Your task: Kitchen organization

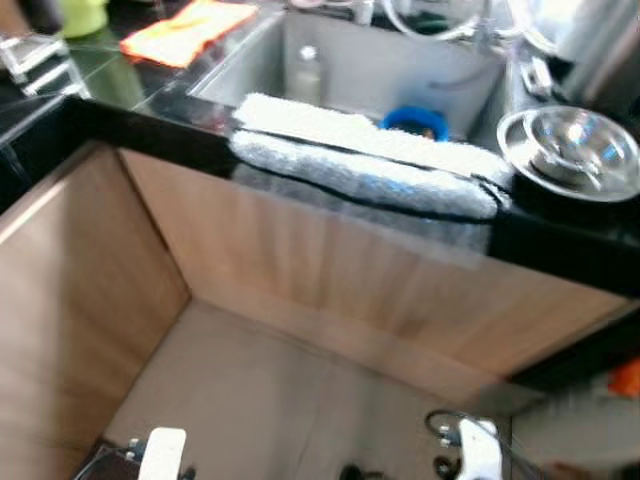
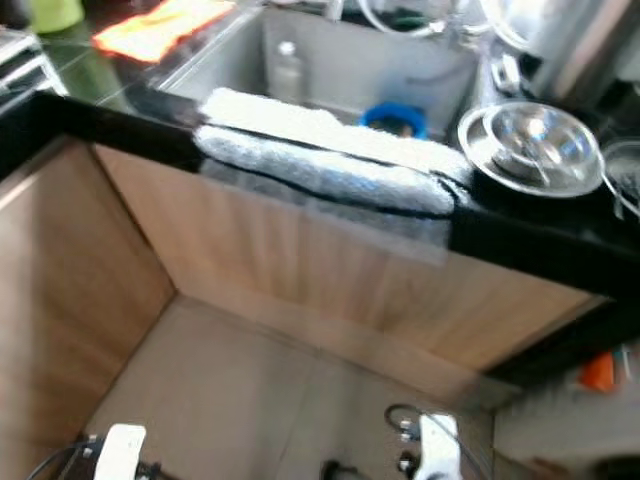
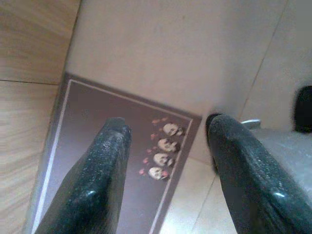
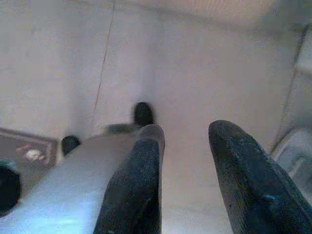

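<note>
towel (image 1: 370,160) is our likely target. both arms hang idle — left gripper (image 3: 165,165) and right gripper (image 4: 187,161) with fingers spread, empty, over the floor. it lies draped over the bench's front edge, before the sink (image 1: 390,65) — we should step closer first, then lift.

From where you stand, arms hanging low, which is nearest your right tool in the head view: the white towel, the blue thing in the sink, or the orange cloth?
1. White towel, draped over the counter's front edge, nearest the right tool.
2. Blue thing, just behind it in the sink.
3. Orange cloth, far back on the left.
</note>
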`<state>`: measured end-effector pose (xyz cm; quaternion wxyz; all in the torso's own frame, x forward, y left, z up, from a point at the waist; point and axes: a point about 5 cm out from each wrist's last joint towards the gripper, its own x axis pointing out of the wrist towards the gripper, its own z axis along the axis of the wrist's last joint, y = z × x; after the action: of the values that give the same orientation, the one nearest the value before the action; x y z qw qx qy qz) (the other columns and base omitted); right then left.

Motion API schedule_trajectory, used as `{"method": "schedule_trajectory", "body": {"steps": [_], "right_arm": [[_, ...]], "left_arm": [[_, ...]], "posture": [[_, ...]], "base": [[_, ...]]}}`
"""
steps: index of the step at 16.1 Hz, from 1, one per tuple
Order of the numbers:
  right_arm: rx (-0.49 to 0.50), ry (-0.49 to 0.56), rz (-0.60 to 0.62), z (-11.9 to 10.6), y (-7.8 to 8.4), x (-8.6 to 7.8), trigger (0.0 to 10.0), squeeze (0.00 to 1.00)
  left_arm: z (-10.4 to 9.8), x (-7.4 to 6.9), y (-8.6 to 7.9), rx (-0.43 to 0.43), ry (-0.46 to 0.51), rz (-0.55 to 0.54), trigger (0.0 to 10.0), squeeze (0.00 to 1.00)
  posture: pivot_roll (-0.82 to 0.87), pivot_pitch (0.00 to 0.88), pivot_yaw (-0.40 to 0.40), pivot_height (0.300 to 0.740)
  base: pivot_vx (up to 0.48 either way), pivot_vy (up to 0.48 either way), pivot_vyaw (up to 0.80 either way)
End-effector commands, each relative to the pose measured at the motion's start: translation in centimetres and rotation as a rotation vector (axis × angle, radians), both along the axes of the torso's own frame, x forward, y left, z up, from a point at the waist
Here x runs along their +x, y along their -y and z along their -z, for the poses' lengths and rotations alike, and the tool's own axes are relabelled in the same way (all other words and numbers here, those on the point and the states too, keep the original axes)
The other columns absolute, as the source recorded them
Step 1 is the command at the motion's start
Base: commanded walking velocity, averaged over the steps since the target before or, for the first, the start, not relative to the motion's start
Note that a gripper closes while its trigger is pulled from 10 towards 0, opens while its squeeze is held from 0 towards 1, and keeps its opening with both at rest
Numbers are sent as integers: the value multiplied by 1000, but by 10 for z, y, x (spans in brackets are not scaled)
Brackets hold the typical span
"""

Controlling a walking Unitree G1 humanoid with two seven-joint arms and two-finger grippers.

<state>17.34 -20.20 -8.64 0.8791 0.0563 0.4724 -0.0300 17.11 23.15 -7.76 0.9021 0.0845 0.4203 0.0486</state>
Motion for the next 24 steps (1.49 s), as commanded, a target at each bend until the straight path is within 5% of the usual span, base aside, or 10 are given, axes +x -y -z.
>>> {"method": "schedule_trajectory", "body": {"steps": [1,10,17,24], "right_arm": [[-6,-18,2,3,-1,-7,10000,0],[6,-44,-7,16,-8,-40,10000,0],[21,-2,-39,7,-49,-4,10000,0],[22,5,-42,2,-59,9,10000,0]], "left_arm": [[3,-2,6,-14,-22,-2,10000,0],[4,-4,5,-18,-30,-12,10000,0],[4,-2,8,-25,-26,-9,10000,0],[4,-2,9,-29,-24,-10,10000,0]], "posture": [[103,168,7,740],[100,176,-1,740],[102,176,-6,740],[101,177,-5,740]], "base": [[0,0,-650],[0,0,-649],[0,0,-648],[0,0,-648]]}}
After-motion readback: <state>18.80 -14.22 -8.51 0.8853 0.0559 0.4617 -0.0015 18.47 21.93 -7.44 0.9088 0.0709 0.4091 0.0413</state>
